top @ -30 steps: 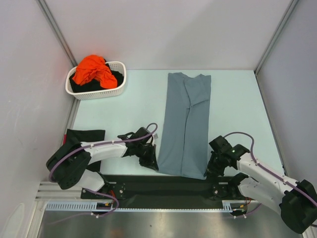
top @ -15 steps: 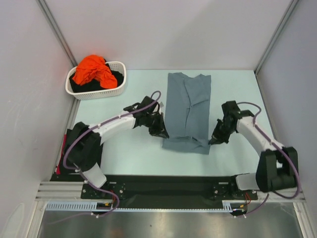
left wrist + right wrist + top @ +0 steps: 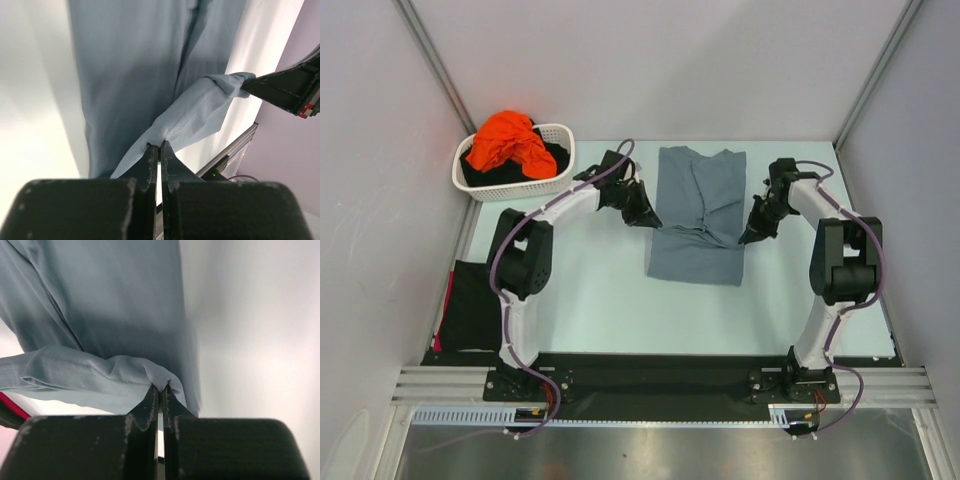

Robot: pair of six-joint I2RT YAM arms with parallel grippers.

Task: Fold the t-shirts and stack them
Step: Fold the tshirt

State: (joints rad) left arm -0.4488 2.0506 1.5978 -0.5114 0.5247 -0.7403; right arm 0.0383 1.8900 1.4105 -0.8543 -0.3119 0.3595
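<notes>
Grey-blue t-shirt (image 3: 698, 215) lay lengthwise at mid tabletop (image 3: 590, 290), its near part doubled back over the rest. The hem was raised and stretched between the two hands (a stitched seam showed in both wrist views). Left hand (image 3: 159, 145) was clenched on the hem's left corner, right hand (image 3: 160, 388) on the right corner. Far left: white slotted basket (image 3: 510, 188) with orange t-shirt (image 3: 505, 140) heaped on black cloth (image 3: 557, 157). Folded black garment (image 3: 475, 305) lay at the near-left edge.
</notes>
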